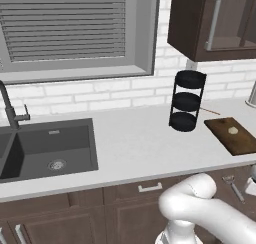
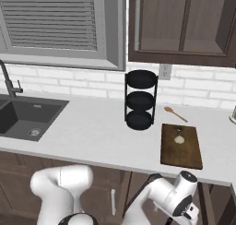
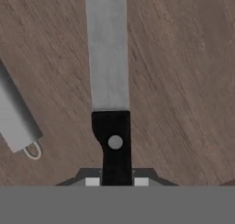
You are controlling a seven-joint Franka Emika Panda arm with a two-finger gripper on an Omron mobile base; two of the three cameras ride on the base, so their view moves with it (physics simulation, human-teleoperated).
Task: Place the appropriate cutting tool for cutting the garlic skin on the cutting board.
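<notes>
Brown wood grain lies behind everything in the hand view, most likely the inside of a drawer below the counter (image 2: 92,132), where your arm is reaching down. A knife (image 3: 109,81) lies dead ahead of your jaws: black handle (image 3: 113,145) nearest them, with a pale rivet, and a grey blade running straight away. Its long axis lines up with your approach, so the handle sits right between the fingertips (image 3: 92,182). They appear to flank it closely, but you cannot tell whether they are clamped on it yet. Another grey utensil (image 3: 16,117) lies off to one side, apart from the knife. Up on the counter, the cutting board (image 2: 181,148) sits just beside the black three-tier rack (image 2: 140,99), with the garlic (image 2: 179,139) resting on it.
</notes>
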